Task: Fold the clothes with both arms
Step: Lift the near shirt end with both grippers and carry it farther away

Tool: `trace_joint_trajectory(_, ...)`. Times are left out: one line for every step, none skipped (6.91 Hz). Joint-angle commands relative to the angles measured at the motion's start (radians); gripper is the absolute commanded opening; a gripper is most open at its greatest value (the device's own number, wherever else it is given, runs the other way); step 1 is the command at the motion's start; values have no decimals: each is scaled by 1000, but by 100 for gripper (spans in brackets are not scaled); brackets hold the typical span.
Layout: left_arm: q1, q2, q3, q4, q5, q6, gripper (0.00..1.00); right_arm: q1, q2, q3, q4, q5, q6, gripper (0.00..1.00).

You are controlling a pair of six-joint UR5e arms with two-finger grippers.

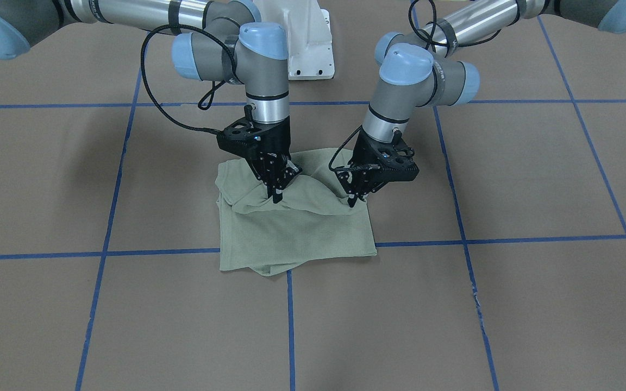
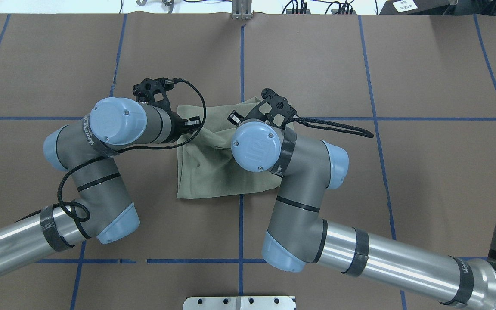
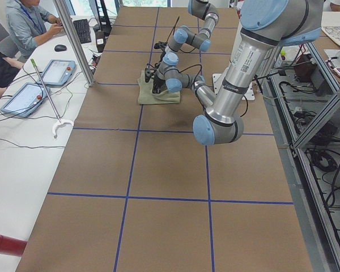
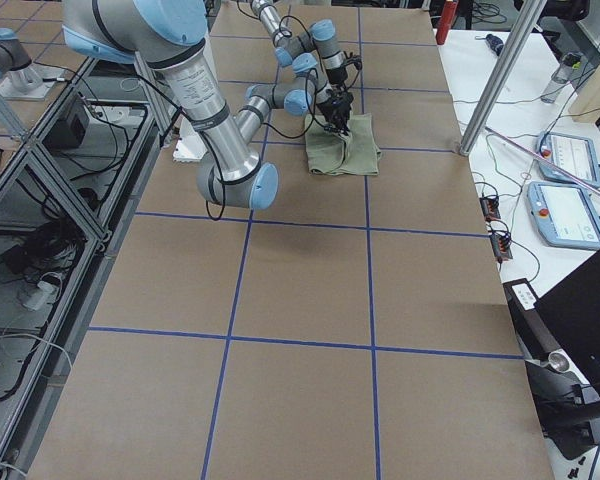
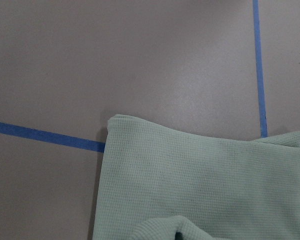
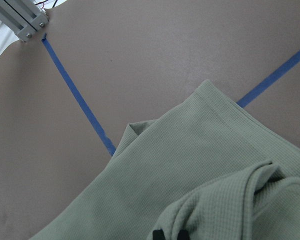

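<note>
The right pincer (image 1: 276, 196) points down at a slant, its fingers drawn together on a raised ridge of the shirt (image 1: 296, 233); the cloth bunches at the tips and creases fan away from them; in the right wrist view two black fingertips (image 6: 159, 234) show at the bottom edge, pressed into a humped fold. The left pincer (image 1: 352, 202), near the right one and level with it, tilts inward and is closed on the shirt's side edge, where the fabric is drawn into a small peak at its tips; a fold runs across the cloth from one pincer to the other. Beyond both pincers, on the side away from the robot, the rest of the pale green shirt lies flat as a folded, roughly square packet on the brown desk (image 1: 508, 304); its far edge crosses a blue tape line (image 1: 155, 252). Above the pincers rise the right arm (image 1: 261, 65) and the left arm (image 1: 411, 76), wrists bent over the cloth; behind them stands the white pedestal base (image 1: 307, 43).
</note>
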Motion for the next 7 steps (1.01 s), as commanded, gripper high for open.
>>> trace_joint_trajectory(-1,-6,6,-4,-1,30,74,16,33,-78,22,6,-57,75)
trace_joint_trajectory(-2,-7,-2,1,-5,82,100,28,37,-87,26,3,-124,100)
trace_joint_trajectory(-16,-6,-6,2,-12,135,100,58,40,-86,25,37,-170,100)
trace_joint_trajectory(-55,5,-17,4,-48,213,100,98,34,-86,19,92,-235,100)
trace_joint_trajectory(-108,9,-28,4,-115,293,100,117,33,-84,17,126,-273,100)
trace_joint_trajectory(-152,55,-41,-2,-181,415,100,114,30,-58,19,178,-354,100)
trace_joint_trajectory(-172,66,-48,-2,-200,450,100,90,25,-31,19,186,-417,100)
